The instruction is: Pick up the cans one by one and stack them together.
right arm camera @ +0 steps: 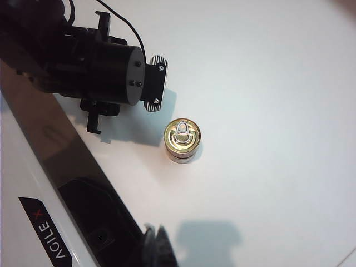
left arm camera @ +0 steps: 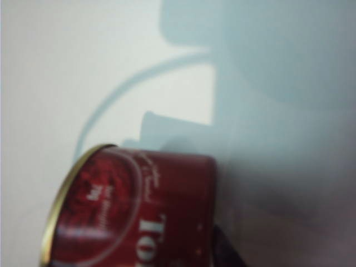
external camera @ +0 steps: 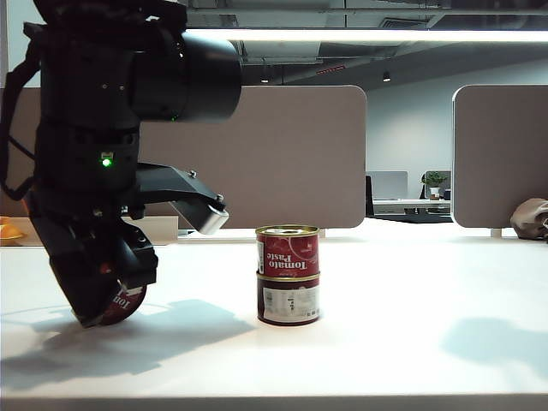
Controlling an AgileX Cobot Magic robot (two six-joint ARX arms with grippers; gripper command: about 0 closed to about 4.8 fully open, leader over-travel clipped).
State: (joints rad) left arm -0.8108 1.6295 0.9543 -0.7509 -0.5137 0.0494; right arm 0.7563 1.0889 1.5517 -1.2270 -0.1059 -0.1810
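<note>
Cans (external camera: pixel 288 274) sit two-high mid-table as the base, while my left claw (external camera: pixel 107 301) tilts low around the third can (left arm camera: pixel 133 214), grip unclear, and my right claw (right arm camera: pixel 158 242) waits pinched together above.

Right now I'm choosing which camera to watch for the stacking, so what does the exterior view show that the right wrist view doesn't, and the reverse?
Only the exterior view shows the two stacked cans side-on, red labels readable, and the third can tilted on the table at the left gripper, far left. Only the right wrist view shows the stack's gold pull-tab lid from above and the right gripper, shut and empty, well away from the stack. Both show the stack, the left arm and the white table.
</note>
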